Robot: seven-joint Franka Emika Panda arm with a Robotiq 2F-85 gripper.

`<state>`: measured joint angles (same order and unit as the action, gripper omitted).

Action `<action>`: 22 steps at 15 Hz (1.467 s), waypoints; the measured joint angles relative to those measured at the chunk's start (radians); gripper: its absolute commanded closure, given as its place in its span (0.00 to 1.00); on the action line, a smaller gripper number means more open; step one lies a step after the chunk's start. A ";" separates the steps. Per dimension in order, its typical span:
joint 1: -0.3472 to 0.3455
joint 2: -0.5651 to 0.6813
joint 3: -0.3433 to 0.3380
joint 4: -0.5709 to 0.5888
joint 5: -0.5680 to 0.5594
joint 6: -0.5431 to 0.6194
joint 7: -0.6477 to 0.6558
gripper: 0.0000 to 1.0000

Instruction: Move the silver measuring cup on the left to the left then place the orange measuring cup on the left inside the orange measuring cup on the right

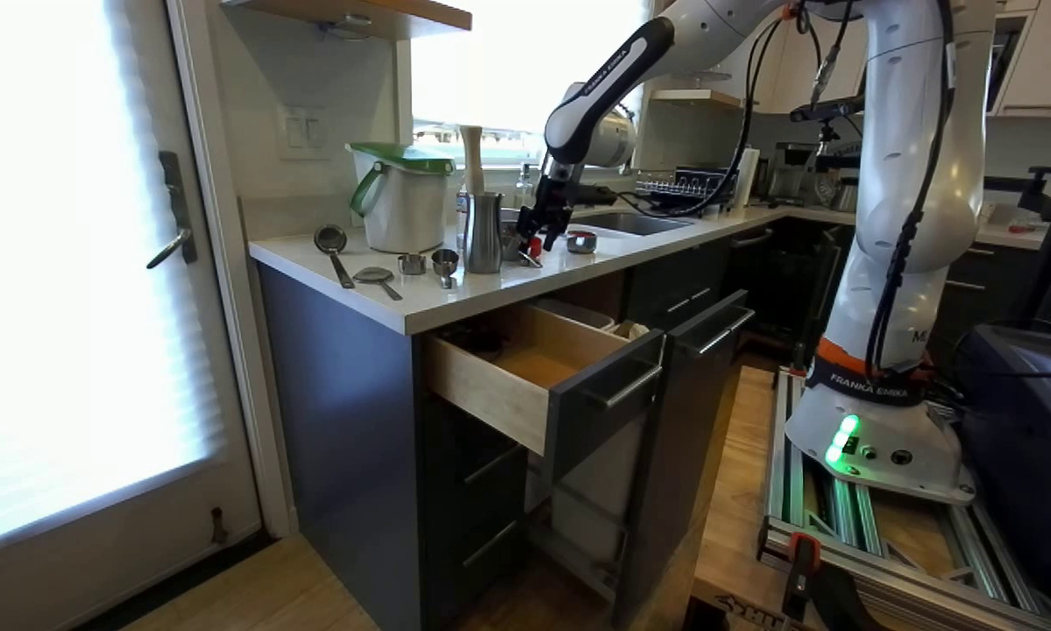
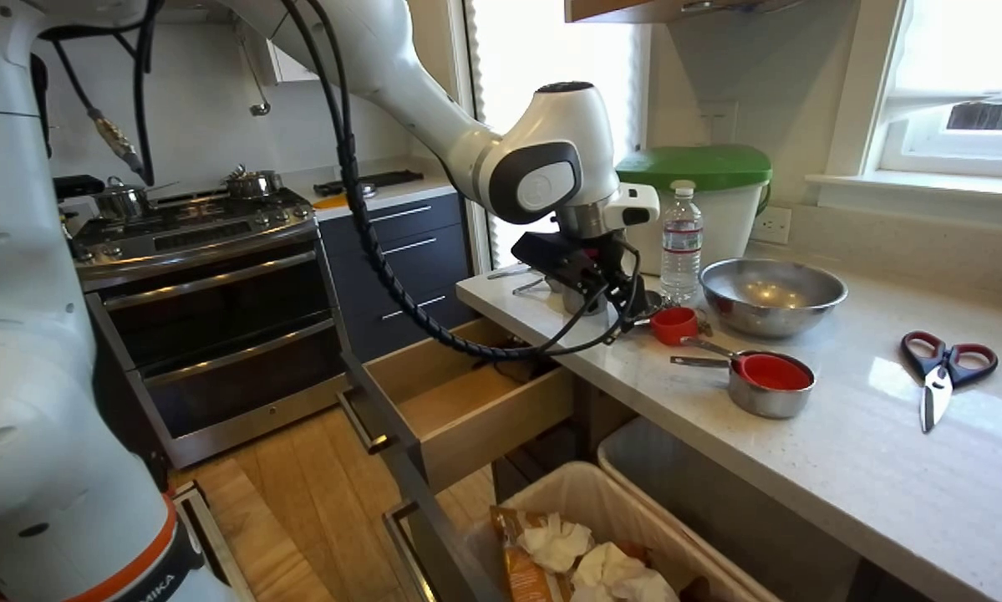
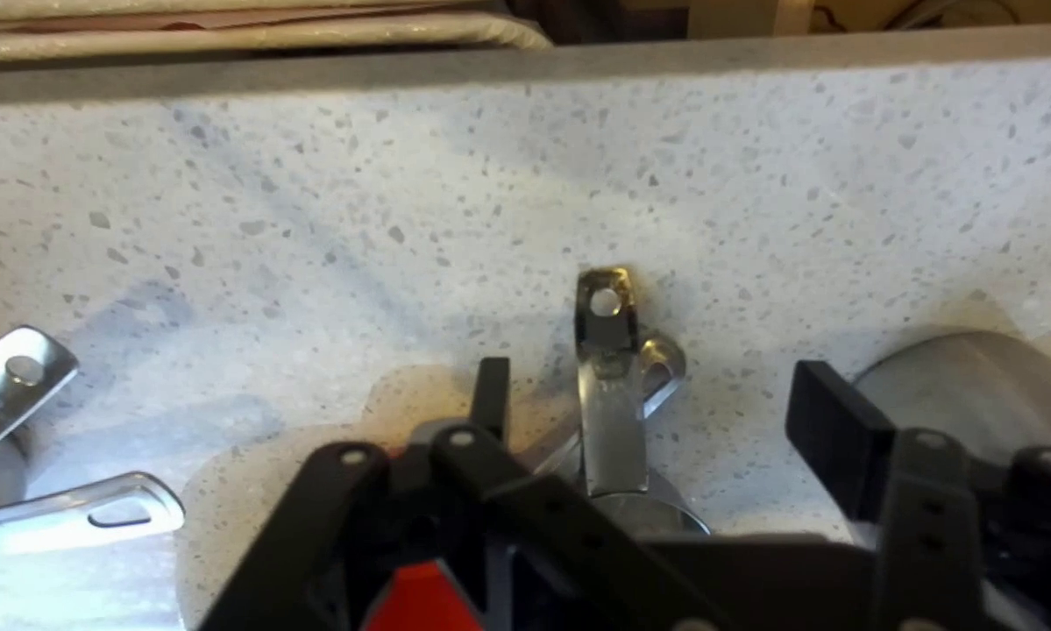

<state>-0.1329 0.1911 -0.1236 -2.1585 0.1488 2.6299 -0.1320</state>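
Nearer than the round steel bowl (image 2: 770, 318), a red-orange cup (image 2: 775, 372) nests in a silver metal cup (image 2: 766, 403); beside the bowl, another red-orange cup (image 2: 674, 328); beyond, the spread black gripper (image 3: 658, 407) straddles a silver metal measuring cup's handle (image 3: 613, 416).

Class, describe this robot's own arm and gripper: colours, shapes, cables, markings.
The smooth, rounded white arm has black panels, white FRANKA EMIKA lettering and an orange base ring. Green lights glow below that. Long black cables hang outside it. The angular black gripper has two blocky black fingertips.
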 measured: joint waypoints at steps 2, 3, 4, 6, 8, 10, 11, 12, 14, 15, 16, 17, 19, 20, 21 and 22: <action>-0.004 0.012 0.001 0.009 0.001 0.002 0.000 0.26; -0.006 0.018 0.003 0.013 0.001 0.005 0.000 0.30; -0.008 0.023 0.005 0.015 0.002 0.010 0.000 0.33; -0.012 0.031 0.010 0.019 0.003 0.017 0.000 0.42; -0.015 0.040 0.014 0.028 0.003 0.017 0.000 0.54; -0.016 0.047 0.017 0.035 0.003 0.017 0.000 0.58; -0.017 0.051 0.019 0.039 0.003 0.017 0.000 0.66; -0.017 0.053 0.020 0.041 0.003 0.017 0.000 0.66; -0.019 0.057 0.022 0.043 0.003 0.017 0.000 0.75; -0.019 0.059 0.022 0.045 0.003 0.017 0.000 0.74; -0.020 0.061 0.022 0.047 0.003 0.017 0.000 0.79; -0.020 0.064 0.022 0.050 0.003 0.017 0.000 0.90; -0.021 0.067 0.022 0.054 0.003 0.017 0.000 0.94; -0.022 0.067 0.022 0.055 0.003 0.017 0.000 0.94; -0.023 0.067 0.022 0.056 0.003 0.017 0.000 0.94; -0.023 0.067 0.022 0.057 0.003 0.017 0.000 0.94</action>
<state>-0.1564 0.2581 -0.1021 -2.1015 0.1521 2.6472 -0.1316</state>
